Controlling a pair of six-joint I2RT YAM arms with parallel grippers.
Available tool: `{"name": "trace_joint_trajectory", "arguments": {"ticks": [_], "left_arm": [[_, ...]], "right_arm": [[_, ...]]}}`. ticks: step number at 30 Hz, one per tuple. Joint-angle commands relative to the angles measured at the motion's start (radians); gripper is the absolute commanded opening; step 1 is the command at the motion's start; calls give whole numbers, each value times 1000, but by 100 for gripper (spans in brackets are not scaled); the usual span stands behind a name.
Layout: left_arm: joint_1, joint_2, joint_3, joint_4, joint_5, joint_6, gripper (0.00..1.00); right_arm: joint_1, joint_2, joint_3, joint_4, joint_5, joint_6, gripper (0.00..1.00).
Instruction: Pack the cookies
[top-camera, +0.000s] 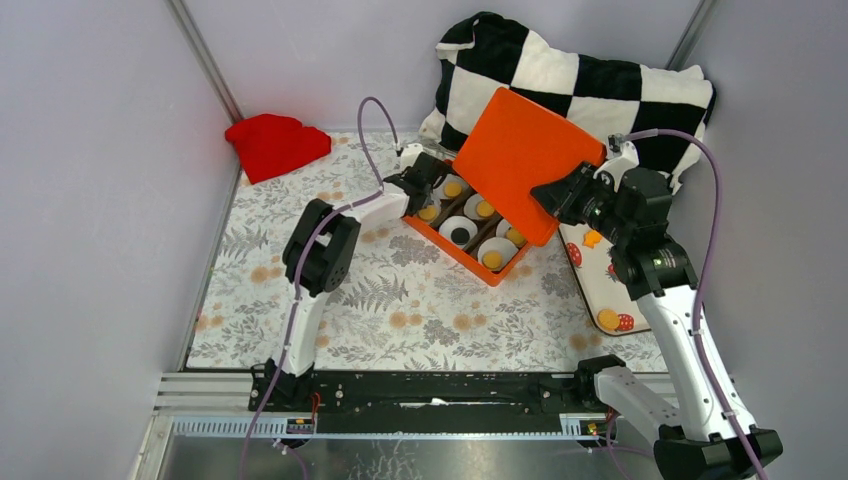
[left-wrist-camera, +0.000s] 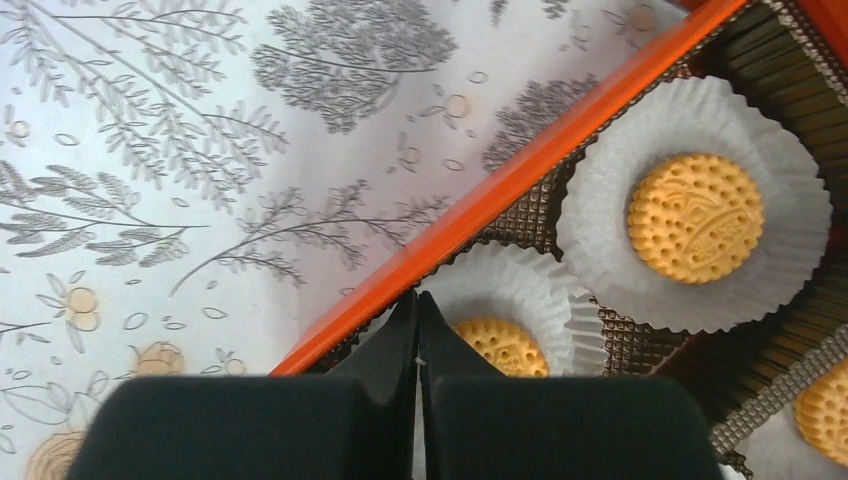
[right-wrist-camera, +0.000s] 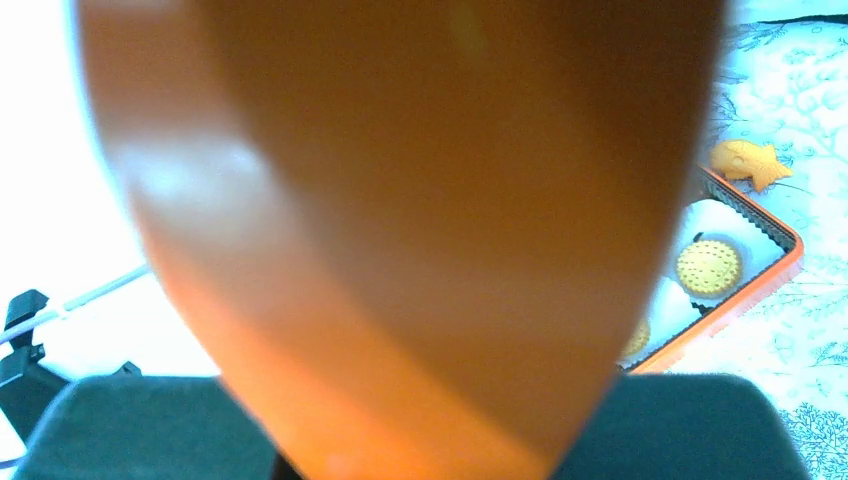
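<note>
Your left gripper (left-wrist-camera: 417, 300) sits lowest in its wrist view. Its two black fingers are pressed flat together with nothing visible between them, and the tips are at the near rim of the orange box (left-wrist-camera: 560, 150). I judge it is pulling the box along to the left before the cover arrives. Just beyond those tips, inside the rim, the cookies (left-wrist-camera: 695, 217) lie one to a cup in white paper cups (left-wrist-camera: 600, 215). Golden ones sit right at the tips and further to their right. From overhead a black one (top-camera: 459, 235) shows close by, toward the arm bases. The filling looks mostly done.

Further right, the orange lid (top-camera: 520, 150) hangs tilted over the box's far-right side, leaving the cups nearest your left gripper uncovered. Your right gripper (top-camera: 553, 197) is clamped on the lid's right edge. From its wrist the lid blocks nearly everything, and only a corner of the box shows past it on the right. Held at that slant, the lid can go down edge-first, but you want it squared to the rim before letting go.

Right of that gripper and below it, a white strawberry-print mat (top-camera: 600, 285) carries two more golden pieces (top-camera: 607, 319) outside the box. To my eye that argues against closing yet.
</note>
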Motion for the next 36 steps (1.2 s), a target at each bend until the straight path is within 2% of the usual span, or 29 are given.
{"name": "trace_joint_trajectory", "arguments": {"ticks": [1,12,17,22,28,31,36], "left_arm": [[32,-21,-11,-76,-65,-36,0],[108,-371,-460,-105,-181,-187,0],[145,-511,-589,-155,-248,-230,0],[228,-600,-686,-141,-211,-237,0],[259,-602,-715,-193,-207,-268,0],[250,-706,-710,-208,-135,-260,0],[128,-938,-571,-245,-85,-219,0]], "right_arm": [[1,-38,5,71,-43,-17,0],[1,84,-63,227,-186,55,0],[1,166,-37,226,-230,9,0],[1,251,-7,197,-258,-44,0],[1,314,6,223,-315,-50,0],[0,343,5,269,-364,-24,0],[0,319,-71,595,-492,184,0]]}}
